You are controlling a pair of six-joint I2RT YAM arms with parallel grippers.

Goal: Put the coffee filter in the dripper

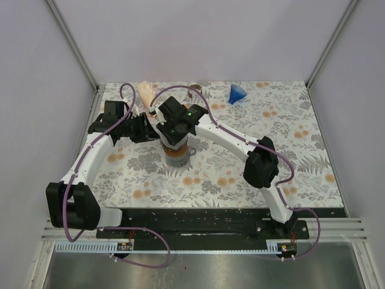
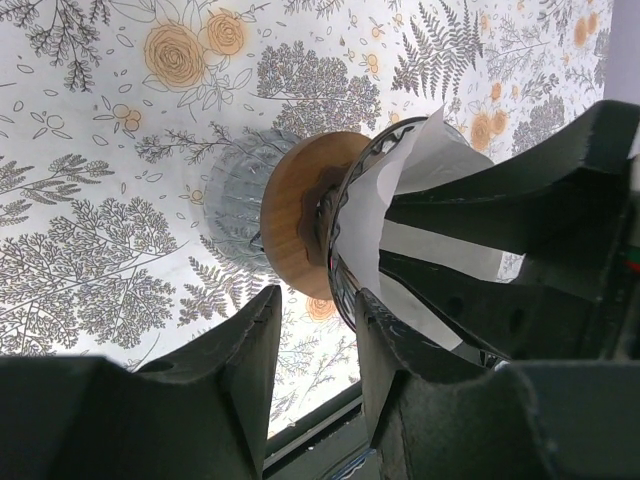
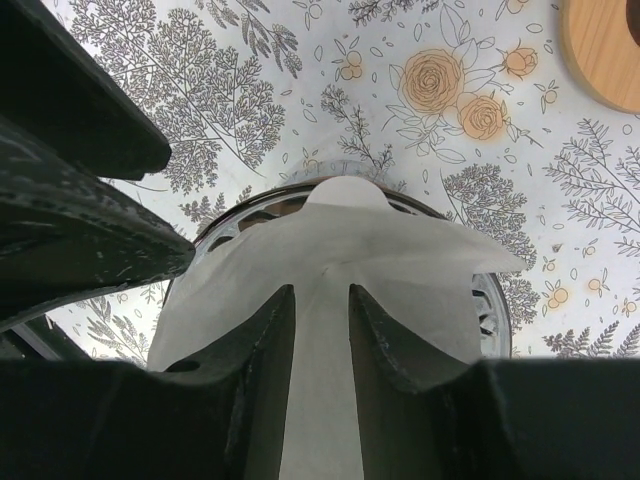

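The glass dripper (image 1: 178,152) with a wooden collar (image 2: 295,210) stands mid-table. The white paper coffee filter (image 3: 340,245) lies spread inside its rim (image 3: 492,300) and also shows in the left wrist view (image 2: 425,165). My right gripper (image 1: 174,133) is directly over the dripper. In its own view the right gripper (image 3: 320,300) has its jaws a narrow gap apart, tips down on the filter. My left gripper (image 2: 318,325) is partly open and empty, low beside the dripper, with one finger (image 2: 375,330) close against the rim.
A blue funnel (image 1: 237,93) stands at the back of the table. A beige stack (image 1: 146,93) lies at the back left. A round wooden disc (image 3: 605,45) lies beyond the dripper. White walls and metal posts enclose the floral table (image 1: 301,150).
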